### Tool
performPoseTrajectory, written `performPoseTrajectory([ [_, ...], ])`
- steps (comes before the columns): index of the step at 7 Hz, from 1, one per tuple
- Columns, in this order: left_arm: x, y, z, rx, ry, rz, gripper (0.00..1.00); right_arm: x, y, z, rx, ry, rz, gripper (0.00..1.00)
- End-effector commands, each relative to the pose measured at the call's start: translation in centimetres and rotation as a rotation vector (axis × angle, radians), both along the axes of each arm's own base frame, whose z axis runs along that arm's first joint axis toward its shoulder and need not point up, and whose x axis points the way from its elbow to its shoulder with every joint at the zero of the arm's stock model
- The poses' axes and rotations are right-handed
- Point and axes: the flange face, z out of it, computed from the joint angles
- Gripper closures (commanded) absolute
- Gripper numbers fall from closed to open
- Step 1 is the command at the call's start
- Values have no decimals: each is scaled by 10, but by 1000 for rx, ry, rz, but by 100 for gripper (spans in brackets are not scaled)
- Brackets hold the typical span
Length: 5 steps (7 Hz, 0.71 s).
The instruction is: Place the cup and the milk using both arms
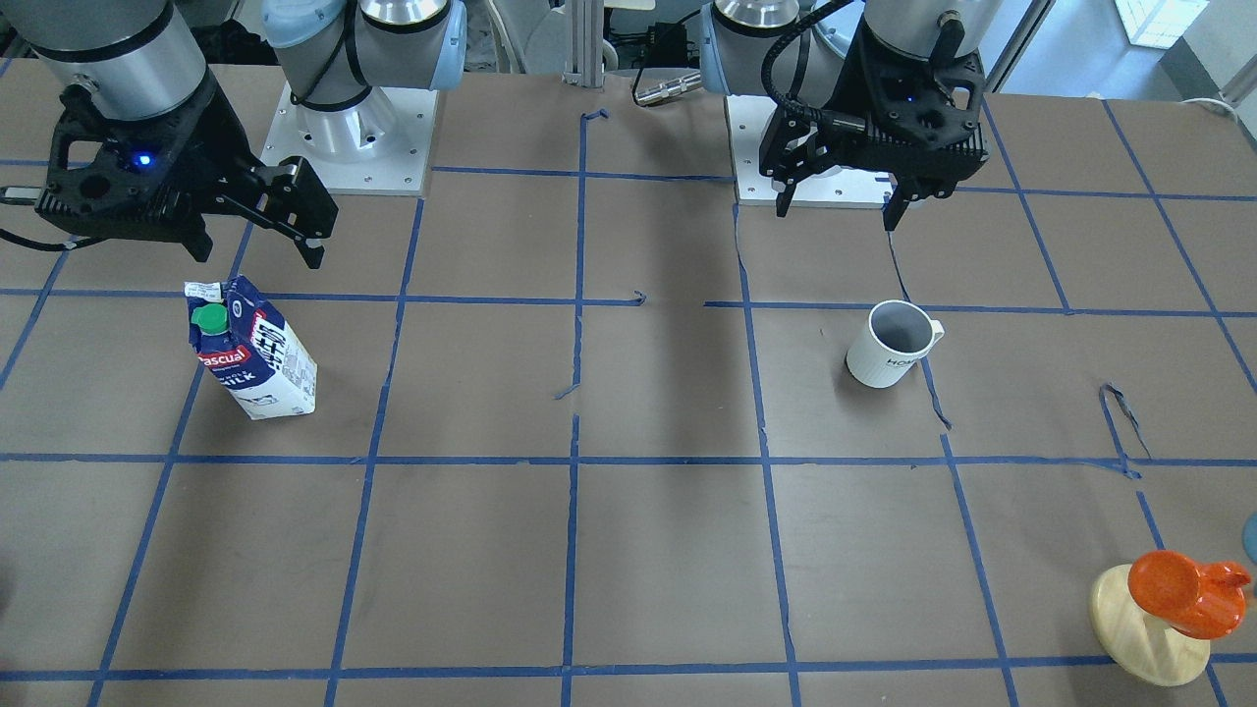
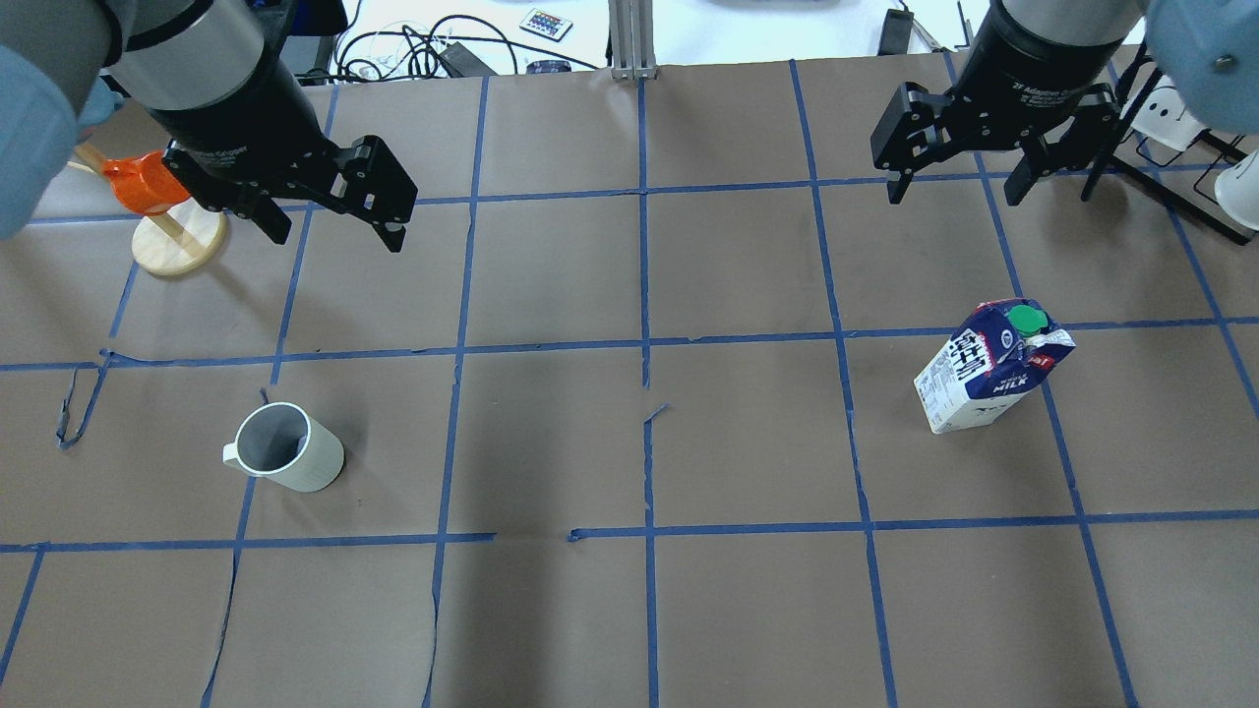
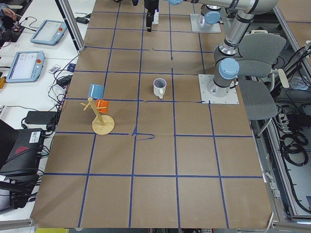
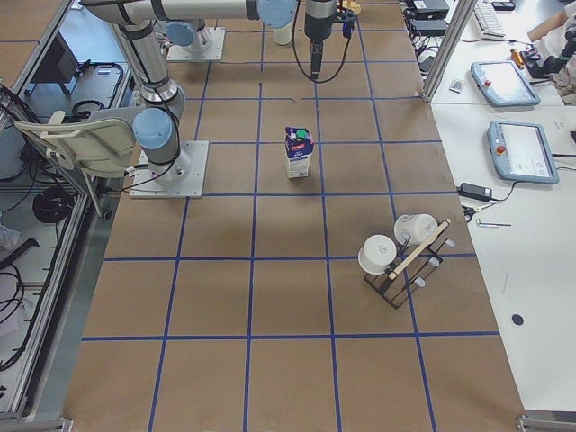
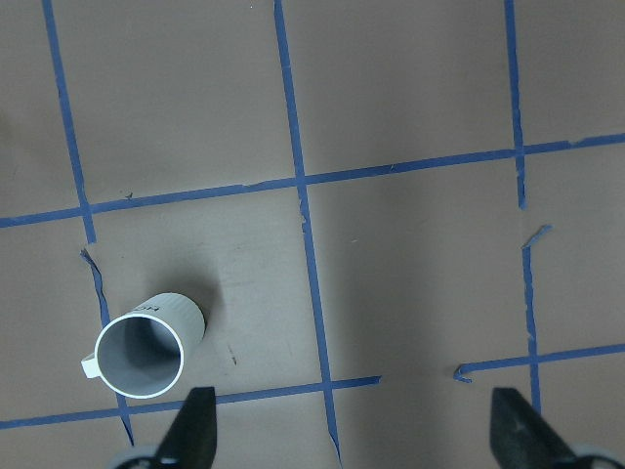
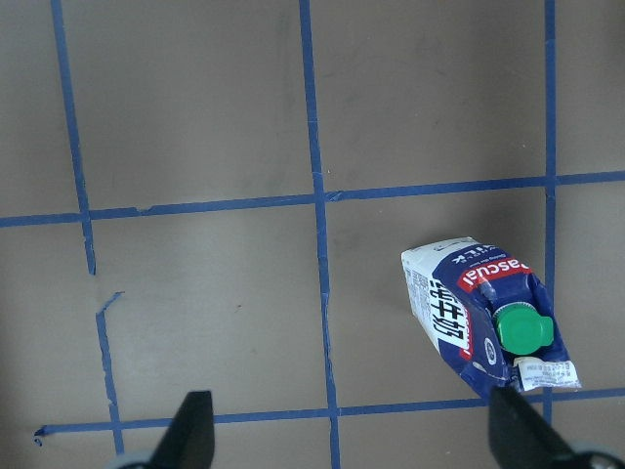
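1 cup (image 2: 285, 447) stands upright on table (image 2: 639, 610), robot's left side. Mouth is up, and only its grey inside shows. 1 milk (image 2: 989, 369) stands upright on right side, green cap on. Cup & milk are well apart. 2 grippers hang above table, fingers spread wide, holding nothing: left gripper (image 2: 336, 234) clear of cup, right gripper (image 2: 954, 195) clear of milk. 1 orange cup (image 2: 138, 182) is on wooden stand (image 2: 177, 246), well away from left gripper.

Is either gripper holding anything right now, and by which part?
Nothing is held. The left gripper and right gripper are open; the cup and milk stand free.
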Motion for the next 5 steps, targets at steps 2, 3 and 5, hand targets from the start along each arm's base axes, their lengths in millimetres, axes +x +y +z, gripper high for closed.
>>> performPoseTrajectory([
  [2, 2, 1, 2, -4, 1, 16, 0, -5, -2, -1, 0, -1, -7, 0],
  [3, 2, 2, 3, -2, 3, 13, 0, -4, -2, -1, 0, -1, -6, 0],
  [5, 1, 2, 5, -10, -3, 14, 0, -4, -2, -1, 1, 1, -7, 0],
])
